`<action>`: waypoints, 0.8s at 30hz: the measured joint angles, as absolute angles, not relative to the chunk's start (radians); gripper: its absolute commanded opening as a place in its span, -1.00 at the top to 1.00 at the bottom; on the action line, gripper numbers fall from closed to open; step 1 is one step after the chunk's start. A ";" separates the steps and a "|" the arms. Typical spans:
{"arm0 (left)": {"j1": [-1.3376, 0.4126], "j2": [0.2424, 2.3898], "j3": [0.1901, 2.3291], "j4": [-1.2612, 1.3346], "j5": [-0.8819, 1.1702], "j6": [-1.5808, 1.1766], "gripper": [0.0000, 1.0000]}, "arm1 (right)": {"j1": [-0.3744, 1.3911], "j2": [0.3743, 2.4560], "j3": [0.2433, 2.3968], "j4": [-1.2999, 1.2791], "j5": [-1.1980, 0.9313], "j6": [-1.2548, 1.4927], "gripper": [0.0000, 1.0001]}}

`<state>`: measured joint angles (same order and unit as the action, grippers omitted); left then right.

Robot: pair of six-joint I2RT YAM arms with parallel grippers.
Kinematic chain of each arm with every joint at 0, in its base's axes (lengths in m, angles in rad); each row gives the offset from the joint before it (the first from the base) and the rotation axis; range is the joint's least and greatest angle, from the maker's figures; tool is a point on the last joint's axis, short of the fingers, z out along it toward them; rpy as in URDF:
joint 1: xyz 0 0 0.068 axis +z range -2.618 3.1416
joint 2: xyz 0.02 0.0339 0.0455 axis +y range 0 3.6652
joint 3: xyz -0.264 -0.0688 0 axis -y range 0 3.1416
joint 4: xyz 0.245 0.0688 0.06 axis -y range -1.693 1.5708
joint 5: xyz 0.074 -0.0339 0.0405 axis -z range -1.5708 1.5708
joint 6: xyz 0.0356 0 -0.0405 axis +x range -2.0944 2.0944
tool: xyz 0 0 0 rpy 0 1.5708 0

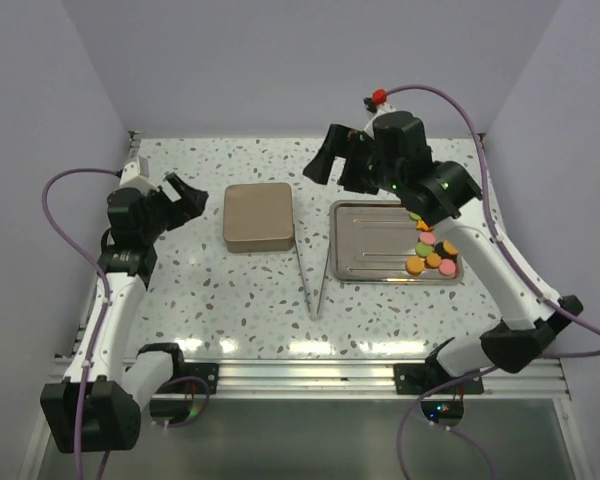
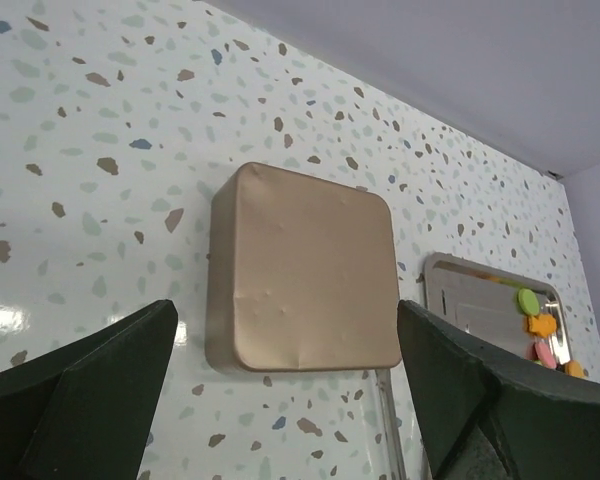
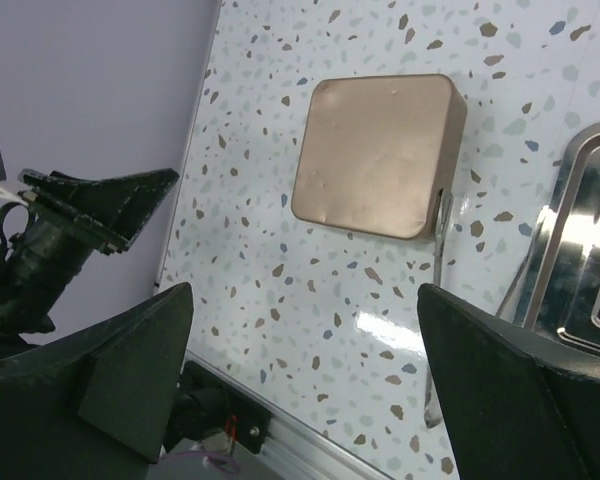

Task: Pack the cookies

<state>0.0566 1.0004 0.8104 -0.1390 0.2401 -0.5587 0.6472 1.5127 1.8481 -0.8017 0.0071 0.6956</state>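
Left gripper (image 1: 183,196) and right gripper (image 1: 336,168) both stand wide open, holding nothing. Cookies (image 1: 430,252) lie at the steel tray's (image 1: 365,240) right end (tin (image 1: 257,217) closed). Advised: grasp the tin top squarely across opposite edges and lift straight.

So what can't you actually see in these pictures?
Top view: the right arm covers some small round coloured cookies on the shiny metal tray.
All views: the tan square box hides its own inside.
Right wrist view: the edge cuts off the tray; no cookies show.
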 measured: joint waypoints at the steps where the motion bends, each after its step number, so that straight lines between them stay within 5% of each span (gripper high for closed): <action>1: 0.057 0.979 0.798 -0.143 0.220 -0.564 -0.93 | 0.647 1.467 1.804 -0.786 0.007 0.683 -0.97; 19: -0.162 0.399 0.432 -0.010 -0.336 -0.356 -1.00 | 0.648 0.572 0.875 -0.499 0.220 0.427 -0.98; 24: -0.165 0.381 0.362 0.077 -0.402 -0.239 -1.00 | 0.648 0.541 0.816 -0.482 0.279 0.376 -0.97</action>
<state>-0.1646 0.3813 0.3618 0.0772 -0.4015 -0.2394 0.6479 0.5411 0.8158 -0.4820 0.2790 0.3756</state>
